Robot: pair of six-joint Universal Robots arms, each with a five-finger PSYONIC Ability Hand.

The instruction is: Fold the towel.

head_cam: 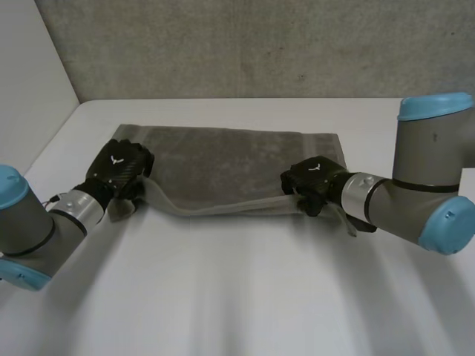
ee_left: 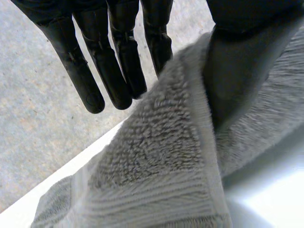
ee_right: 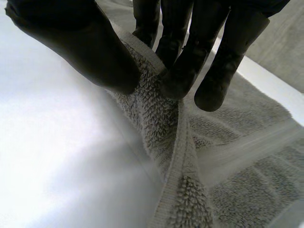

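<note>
Grey towel (head_cam: 230, 167) lies flat across the far half of the white surface (head_cam: 237, 297), long side along the back edge, near hem raised off the surface. Left hand (head_cam: 119, 167) at the towel's near-left corner, cloth pinched between thumb and straight fingers. Right hand (head_cam: 312, 182) at the near-right corner, thumb and fingertips clamped on the hem.

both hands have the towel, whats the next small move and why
Probably move both hands apart, out to the sides, to draw the near edge of the towel taut. The left hand and right hand each pinch a near corner, and the near edge between them sags toward the table.
</note>
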